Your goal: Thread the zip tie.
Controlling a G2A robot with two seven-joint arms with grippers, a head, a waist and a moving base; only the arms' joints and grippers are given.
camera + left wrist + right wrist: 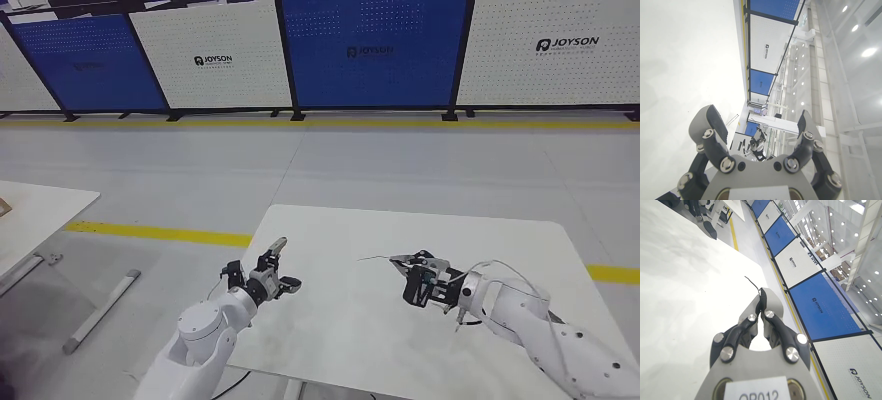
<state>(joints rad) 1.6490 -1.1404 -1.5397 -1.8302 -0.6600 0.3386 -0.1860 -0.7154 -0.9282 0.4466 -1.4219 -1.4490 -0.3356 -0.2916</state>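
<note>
Right wrist view shows the right jaws pinched shut on the zip tie (753,284), its thin tail poking free above the tabletop (677,275). The left jaws hang wide and empty, well apart, by the tabletop's left edge. The limp tail may flex or swivel in the pinch, so threading could miss.

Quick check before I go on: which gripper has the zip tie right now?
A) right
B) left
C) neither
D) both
A: the right gripper is shut on the zip tie, whose thin end sticks out past its fingertips, while the left gripper is open with nothing between its fingers.
</note>
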